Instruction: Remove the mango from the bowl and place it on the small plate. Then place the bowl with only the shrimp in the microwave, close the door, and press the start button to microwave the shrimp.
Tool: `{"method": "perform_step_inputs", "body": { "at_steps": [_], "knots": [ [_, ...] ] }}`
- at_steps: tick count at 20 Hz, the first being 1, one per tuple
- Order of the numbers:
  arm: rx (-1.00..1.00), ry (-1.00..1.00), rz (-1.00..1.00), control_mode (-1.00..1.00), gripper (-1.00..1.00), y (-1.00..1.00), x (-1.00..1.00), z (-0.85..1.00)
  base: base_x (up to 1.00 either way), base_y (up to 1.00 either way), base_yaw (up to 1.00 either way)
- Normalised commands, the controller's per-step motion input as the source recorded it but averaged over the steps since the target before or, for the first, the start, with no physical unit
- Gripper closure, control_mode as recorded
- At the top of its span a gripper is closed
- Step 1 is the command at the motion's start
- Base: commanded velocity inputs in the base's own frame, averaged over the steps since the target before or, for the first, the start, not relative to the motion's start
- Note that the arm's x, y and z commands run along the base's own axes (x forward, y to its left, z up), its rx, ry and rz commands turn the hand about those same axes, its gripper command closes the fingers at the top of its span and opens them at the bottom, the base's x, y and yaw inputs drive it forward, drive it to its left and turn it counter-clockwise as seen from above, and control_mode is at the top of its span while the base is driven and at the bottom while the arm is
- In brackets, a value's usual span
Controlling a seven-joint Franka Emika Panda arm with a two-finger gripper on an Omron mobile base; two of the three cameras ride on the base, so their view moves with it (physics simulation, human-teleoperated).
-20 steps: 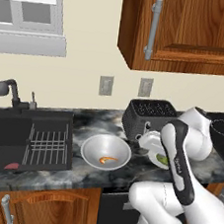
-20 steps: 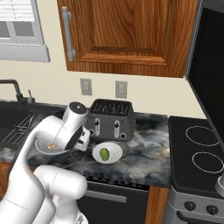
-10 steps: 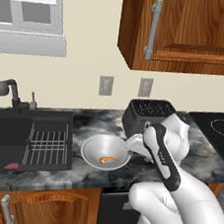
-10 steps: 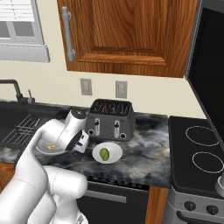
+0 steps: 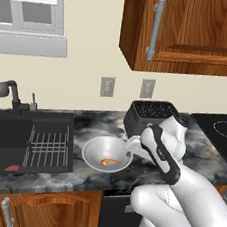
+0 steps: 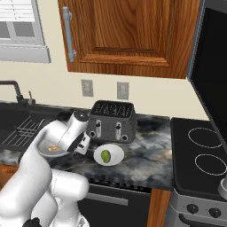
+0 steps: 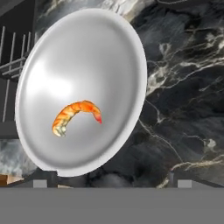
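Mango (image 6: 105,155) already on plate (image 6: 116,151), beside toaster (image 6: 111,120). Bowl (image 5: 107,153) on worktop (image 5: 203,156), holds shrimp (image 7: 75,115) alone. Claw (image 7: 112,183) wide open, empty, over bowl. Step in hand: bowl pickup. Next, I think: pinch near rim, lift level.

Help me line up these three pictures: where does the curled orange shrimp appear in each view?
Left base view: the curled orange shrimp lies in the wide grey metallic bowl, lower centre.
Right base view: a small orange spot at lower left, beside the arm.
Hand view: centre-left, inside the bowl.
Shared landmark: the bowl, next to the black sink rack.
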Motion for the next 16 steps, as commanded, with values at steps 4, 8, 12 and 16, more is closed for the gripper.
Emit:
{"method": "perform_step_inputs", "body": {
  "at_steps": [4, 8, 12, 16],
  "knots": [
    [0.03, 0.0, 0.0, -1.0, -1.0, 0.0, 0.18, -0.26, 0.0, 0.0, 0.0],
    [0.01, 0.03, 0.0, -1.0, -1.0, 0.0, 0.25, -0.37, 0.0, 0.0, 0.0],
    [0.01, 0.03, 0.0, -1.0, -1.0, 0.0, 0.24, -0.34, 0.0, 0.0, 0.0],
    [0.02, 0.05, 0.0, -1.0, -1.0, 0.02, 0.23, -0.3, 0.0, 0.0, 0.0]
  ]
}}
